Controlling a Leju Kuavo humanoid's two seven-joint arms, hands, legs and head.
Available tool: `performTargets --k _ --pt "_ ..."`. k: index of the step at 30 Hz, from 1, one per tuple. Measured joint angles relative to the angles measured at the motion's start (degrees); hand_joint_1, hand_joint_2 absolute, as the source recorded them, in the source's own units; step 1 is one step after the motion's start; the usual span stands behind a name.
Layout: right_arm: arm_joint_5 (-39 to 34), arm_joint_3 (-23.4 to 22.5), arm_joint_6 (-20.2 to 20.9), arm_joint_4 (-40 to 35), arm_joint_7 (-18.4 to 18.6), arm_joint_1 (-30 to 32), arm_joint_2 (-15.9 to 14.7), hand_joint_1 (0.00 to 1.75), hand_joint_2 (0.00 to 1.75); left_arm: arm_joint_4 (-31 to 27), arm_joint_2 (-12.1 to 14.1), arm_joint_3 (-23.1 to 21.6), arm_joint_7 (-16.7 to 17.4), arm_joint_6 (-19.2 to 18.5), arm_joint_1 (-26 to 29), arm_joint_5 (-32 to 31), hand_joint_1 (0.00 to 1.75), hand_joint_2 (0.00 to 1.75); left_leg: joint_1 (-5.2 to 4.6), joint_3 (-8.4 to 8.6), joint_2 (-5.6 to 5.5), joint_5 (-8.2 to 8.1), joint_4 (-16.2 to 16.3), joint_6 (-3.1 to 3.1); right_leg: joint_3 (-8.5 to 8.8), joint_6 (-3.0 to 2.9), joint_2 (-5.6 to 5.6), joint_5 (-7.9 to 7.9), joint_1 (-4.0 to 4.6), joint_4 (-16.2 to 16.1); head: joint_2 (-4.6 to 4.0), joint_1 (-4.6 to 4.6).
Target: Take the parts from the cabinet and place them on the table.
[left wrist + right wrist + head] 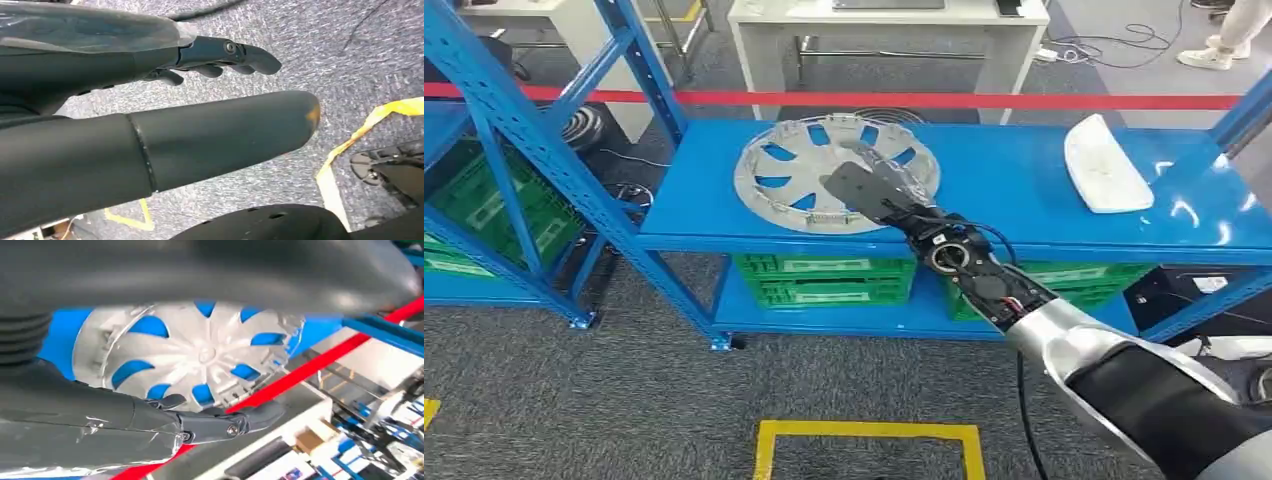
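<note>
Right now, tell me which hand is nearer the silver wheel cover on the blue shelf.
Right. The right hand reaches over the wheel cover on the blue shelf. The left hand hangs over the carpet floor, away from it.

Blue upright (pixel 639 60) flanks hubcap (pixel 809 165)

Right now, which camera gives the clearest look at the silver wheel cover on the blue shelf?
The head view: the whole wheel cover lies flat on the blue shelf, with the right hand over its near edge. The right wrist view shows it close but partly hidden behind the hand. The left wrist view looks at carpet.
</note>
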Motion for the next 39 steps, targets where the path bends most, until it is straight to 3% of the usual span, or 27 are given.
performTargets --k 1,2,5,6,7,8,10,13,17,20,23,32,39 --pt "0.5 0.0 -0.1 0.0 0.3 0.5 0.0 0.0 1.75 0.0 -0.1 0.0 0.0 0.0 0.0 0.0 0.0 0.0 0.03 0.44 -0.07 -0.29 0.0 -0.02 -1.02 0.17 -0.03 0.67 -0.12 1.1 0.0 0.2" --pt "1.2 0.0 -0.2 0.0 1.0 0.7 0.0 0.0 1.75 0.0 -0.2 0.0 0.0 0.0 0.1 0.1 0.0 0.0 0.12 0.94 -0.25 -0.72 0.1 -0.15 -0.76 0.29 -0.06 2.79 -0.31 -0.6 0.0 0.48" --pt "3.2 0.0 -0.2 0.0 2.6 0.4 -0.2 0.0 1.75 0.0 -0.4 0.0 0.0 0.0 0.4 0.2 0.0 0.0 0.37 1.95 -0.54 -2.35 1.3 -1.11 4.18 0.6 -0.31 11.52 -0.76 -14.4 0.0 1.29" --pt "3.5 0.0 -0.2 0.0 2.9 0.2 -0.2 0.0 1.75 0.0 -0.3 0.0 0.0 0.0 0.3 0.2 0.0 0.0 -0.07 1.8 -0.59 -2.95 2.1 -1.62 4.86 0.62 -0.28 10.67 -0.55 -15.8 0.0 1.4" --pt "3.8 0.1 0.0 -0.1 3.3 0.2 -0.2 0.0 1.75 0.0 -0.2 0.0 0.0 0.2 0.2 0.2 0.0 0.0 0.01 1.48 -0.63 -3.06 2.4 -1.79 4.81 -0.3 -0.01 10.35 -0.59 -15.9 0.0 1.14" --pt "4.0 0.1 0.3 -0.1 3.4 0.3 -0.2 0.0 1.75 0.0 -0.2 0.0 0.0 0.5 0.2 0.2 0.0 0.0 0.04 1.38 -0.61 -3.09 2.4 -1.92 4.68 -0.58 0.01 10.31 -0.43 -15.9 0.0 0.66" --pt "3.9 0.2 0.6 -0.1 3.6 0.3 -0.2 0.0 1.75 0.0 -0.2 0.0 0.1 0.5 0.3 0.2 0.0 0.0 0.04 1.26 -0.61 -2.99 2.4 -1.35 4.54 -0.6 0.11 10.43 -0.44 -16.0 0.0 0.24" --pt "4.0 0.2 1.1 -0.1 3.8 0.3 -0.2 0.0 1.75 0.0 -0.2 0.0 0.2 0.5 0.4 0.3 0.0 0.0 0.07 1.42 -0.58 -2.9 2.1 -1.2 4.43 -0.65 0.45 10.4 -0.37 -16.0 0.0 -0.09" --pt "4.0 0.4 1.1 -0.1 3.9 0.2 -0.3 0.0 1.75 0.0 -0.1 0.0 0.2 0.5 0.2 0.3 0.0 0.0 0.16 1.77 -0.56 -2.93 1.6 -1.25 4.58 -1.27 0.4 10.06 -0.21 -16.0 0.0 -0.5" --pt "4.0 0.5 1.1 -0.1 3.9 0.2 -0.3 0.0 1.75 0.0 -0.1 0.0 0.2 0.6 0.3 0.3 0.0 0.0 0.33 1.77 -0.55 -2.97 1.5 -1.48 4.58 -1.38 0.39 10.02 -0.03 -16.0 0.0 -0.55" --pt "4.2 0.6 1.9 -0.1 4.0 0.2 -0.3 0.0 1.75 0.0 -0.2 0.0 0.2 0.5 0.3 0.2 0.0 0.0 0.46 1.75 -0.55 -2.98 1.4 -2.4 4.58 -1.56 0.36 10.05 0.08 -15.9 0.0 -0.57" --pt "9.4 1.2 8.3 -0.2 9.1 0.1 -0.3 0.0 1.75 0.0 -0.2 0.0 0.2 0.5 0.3 -0.1 0.0 0.0 0.42 1.62 -0.57 -3.05 1.8 -2.65 4.69 -1.59 0.28 10.1 0.03 -16.0 0.0 -0.57" --pt "10.4 2.1 9.6 -0.1 10.2 0.0 -0.2 0.0 1.75 0.0 -0.2 0.0 0.3 0.5 0.2 -0.1 0.0 0.0 0.4 1.52 -0.57 -3.15 1.9 -2.58 4.7 -1.59 0.25 10.1 0.02 -16.0 0.0 -0.55"
